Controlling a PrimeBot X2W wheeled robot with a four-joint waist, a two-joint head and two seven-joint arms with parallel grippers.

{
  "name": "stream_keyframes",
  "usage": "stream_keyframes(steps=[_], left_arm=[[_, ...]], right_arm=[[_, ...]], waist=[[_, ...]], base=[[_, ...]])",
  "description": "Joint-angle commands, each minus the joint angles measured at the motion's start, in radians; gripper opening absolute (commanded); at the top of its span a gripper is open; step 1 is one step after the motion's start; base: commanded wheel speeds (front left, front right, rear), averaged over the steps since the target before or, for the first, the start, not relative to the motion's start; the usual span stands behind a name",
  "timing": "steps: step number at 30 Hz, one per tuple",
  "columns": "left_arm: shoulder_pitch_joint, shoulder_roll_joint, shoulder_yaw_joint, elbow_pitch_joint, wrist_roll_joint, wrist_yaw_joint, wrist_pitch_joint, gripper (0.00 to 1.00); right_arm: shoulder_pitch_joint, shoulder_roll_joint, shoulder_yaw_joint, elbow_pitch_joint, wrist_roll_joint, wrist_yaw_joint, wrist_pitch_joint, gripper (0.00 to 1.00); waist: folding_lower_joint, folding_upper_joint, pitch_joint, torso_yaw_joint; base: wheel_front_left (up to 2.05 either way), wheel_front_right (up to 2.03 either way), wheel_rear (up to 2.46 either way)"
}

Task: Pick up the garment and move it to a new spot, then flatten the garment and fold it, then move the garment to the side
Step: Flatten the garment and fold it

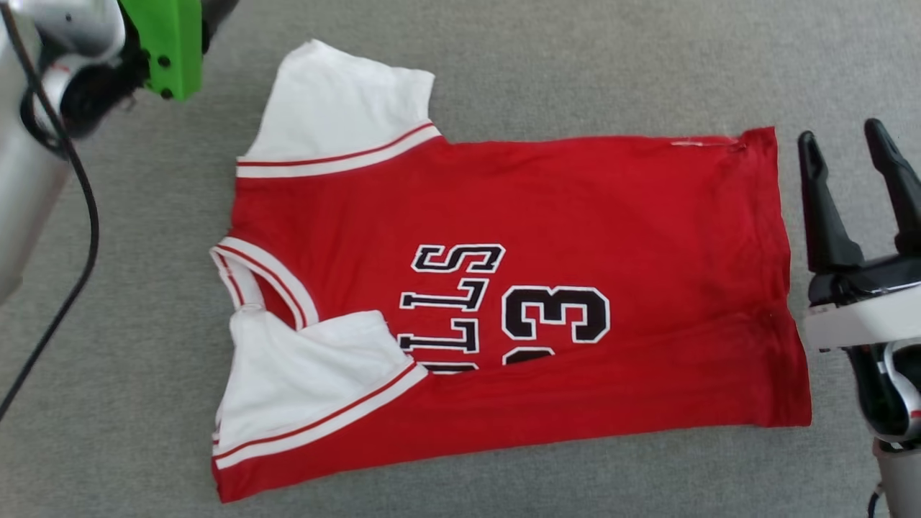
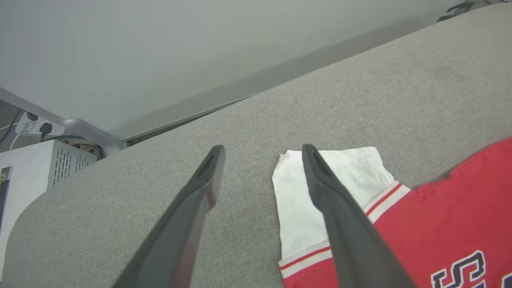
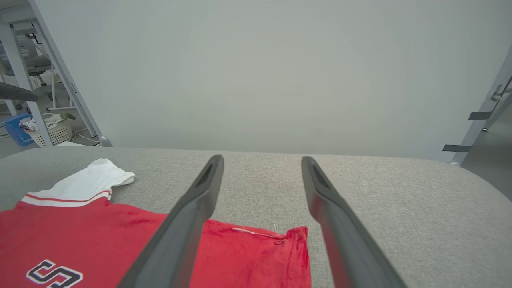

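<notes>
Garment (image 1: 518, 288) axis runs collar to hem; right gripper (image 1: 840, 131), fingers apart, just beside hem; left gripper (image 2: 263, 148), also apart, near sleeve.

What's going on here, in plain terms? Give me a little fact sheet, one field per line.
garment: red jersey lying flat, near edge folded over part of the lettering
surface: grey fabric
left gripper: open, empty, by the far white sleeve
right gripper: open, empty, beside the hem
</notes>
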State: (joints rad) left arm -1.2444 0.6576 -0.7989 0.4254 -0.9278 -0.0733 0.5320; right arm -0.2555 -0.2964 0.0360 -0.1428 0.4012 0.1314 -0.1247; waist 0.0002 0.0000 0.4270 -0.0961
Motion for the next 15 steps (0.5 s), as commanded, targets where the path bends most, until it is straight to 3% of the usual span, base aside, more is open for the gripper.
stream_keyframes(steps=[1, 6, 15], left_arm=[[-0.041, -0.012, -0.011, 0.029, -0.020, -0.011, 0.052, 1.00], [-0.130, -0.041, -0.065, 0.124, -0.055, -0.035, 0.260, 1.00], [-0.148, -0.060, -0.128, 0.257, -0.039, -0.048, 0.324, 1.00]], right_arm=[[-0.023, 0.004, 0.014, -0.001, 0.005, -0.001, 0.015, 1.00], [-0.066, -0.003, 0.038, 0.019, 0.022, -0.001, 0.006, 1.00], [-0.117, -0.023, 0.070, 0.063, 0.043, -0.001, -0.026, 1.00]], waist=[[-0.0002, 0.0000, 0.102, -0.079], [-0.0002, 0.0000, 0.165, -0.109], [-0.0002, 0.0000, 0.221, -0.131]], base=[[0.00, 0.00, 0.00], [0.00, 0.00, 0.00], [0.00, 0.00, 0.00]])
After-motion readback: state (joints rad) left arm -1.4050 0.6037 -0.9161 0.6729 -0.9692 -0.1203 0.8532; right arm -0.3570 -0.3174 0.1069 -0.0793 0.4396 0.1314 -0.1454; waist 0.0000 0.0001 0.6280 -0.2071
